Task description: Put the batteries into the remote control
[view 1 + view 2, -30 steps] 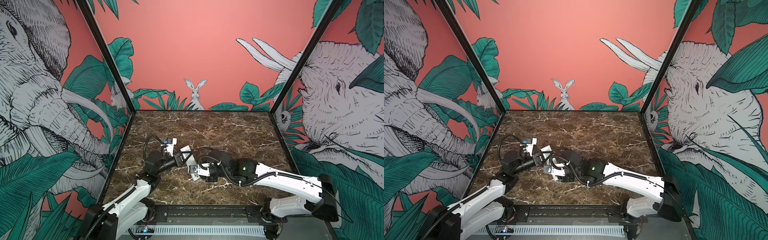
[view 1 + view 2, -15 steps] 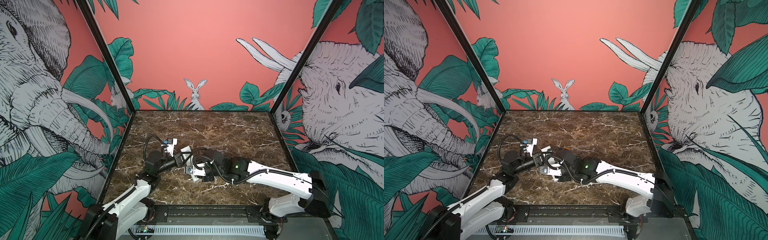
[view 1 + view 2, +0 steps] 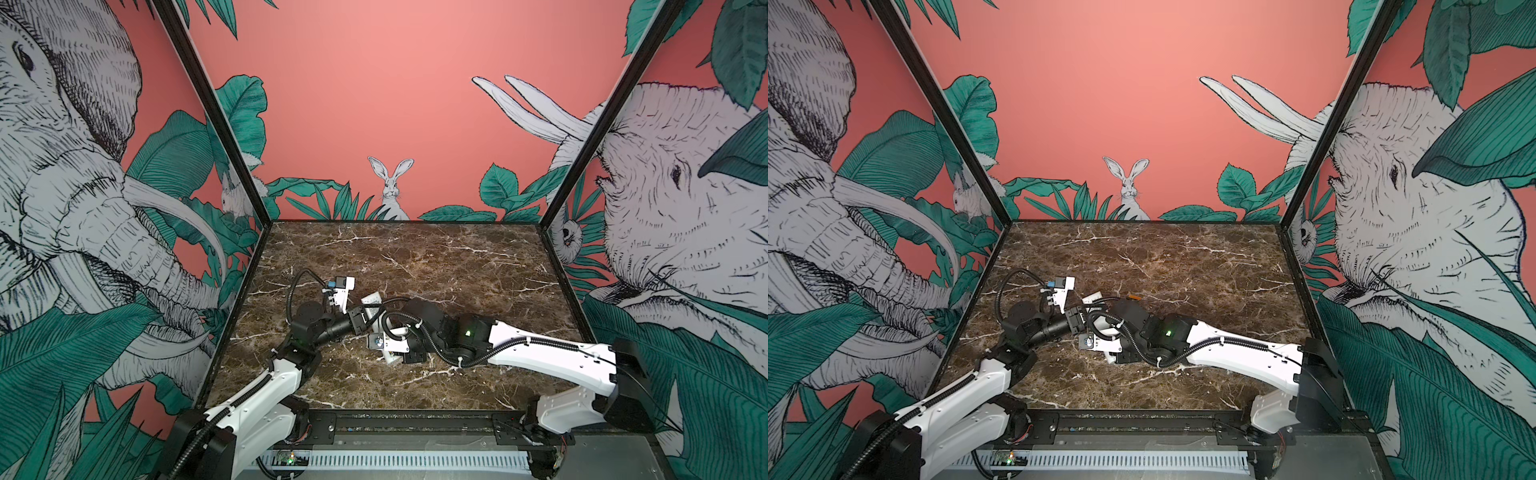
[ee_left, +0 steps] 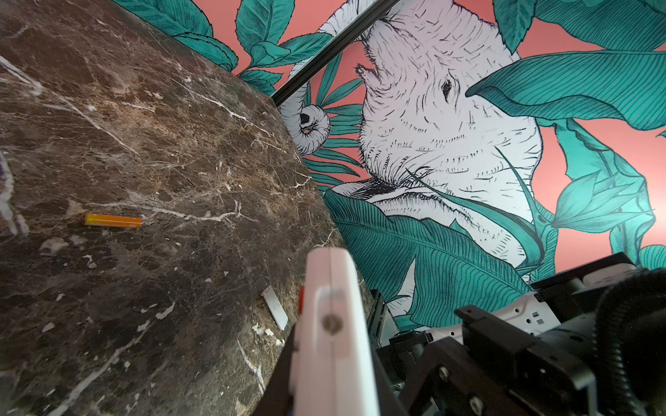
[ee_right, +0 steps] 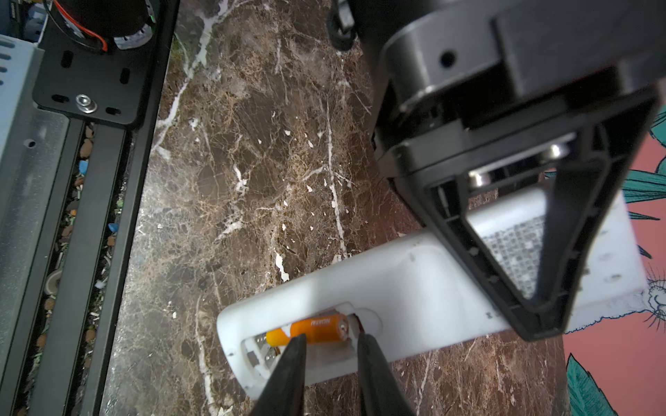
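Remote control, back up, is clamped in your left gripper. Your right gripper has moved in over the battery bay and narrowed, jaws slightly apart, tips straddling one battery, which looks nearly seated. The second battery waits on the marble table, well clear of both grippers.

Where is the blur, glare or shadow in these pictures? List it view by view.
Left wrist view: the remote fills the foreground out of focus, the loose battery farther off sharp. Right wrist view: the right gripper is dark and soft, the loaded battery crisp. Both top views: even light, no glare on the table.
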Tool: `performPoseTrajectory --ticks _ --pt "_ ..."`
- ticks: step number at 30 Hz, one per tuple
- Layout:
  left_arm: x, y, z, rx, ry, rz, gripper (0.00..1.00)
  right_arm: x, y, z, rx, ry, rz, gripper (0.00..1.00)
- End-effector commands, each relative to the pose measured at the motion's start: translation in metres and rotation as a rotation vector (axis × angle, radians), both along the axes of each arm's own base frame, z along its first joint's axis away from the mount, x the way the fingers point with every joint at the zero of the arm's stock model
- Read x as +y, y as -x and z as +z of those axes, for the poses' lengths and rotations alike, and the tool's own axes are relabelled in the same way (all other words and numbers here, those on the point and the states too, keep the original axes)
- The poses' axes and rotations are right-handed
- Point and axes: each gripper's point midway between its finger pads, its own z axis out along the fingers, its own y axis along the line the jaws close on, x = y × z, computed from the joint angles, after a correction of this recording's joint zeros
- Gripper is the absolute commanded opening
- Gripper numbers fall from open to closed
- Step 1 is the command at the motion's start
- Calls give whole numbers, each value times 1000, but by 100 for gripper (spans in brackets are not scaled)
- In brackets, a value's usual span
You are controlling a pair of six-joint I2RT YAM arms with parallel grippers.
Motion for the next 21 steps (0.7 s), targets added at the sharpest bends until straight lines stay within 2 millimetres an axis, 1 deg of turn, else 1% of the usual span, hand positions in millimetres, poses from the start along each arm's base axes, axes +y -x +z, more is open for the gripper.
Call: performPoseTrajectory --ticks 1,9,21 --pt "1 1 17 -63 24 -7 0 7 -1 9 -18 -14 11 26" --pt "1 1 18 -63 25 -4 0 7 -1 0 -3 26 13 24" --pt "1 0 20 -61 42 -4 0 6 -1 -7 1 57 20 21"
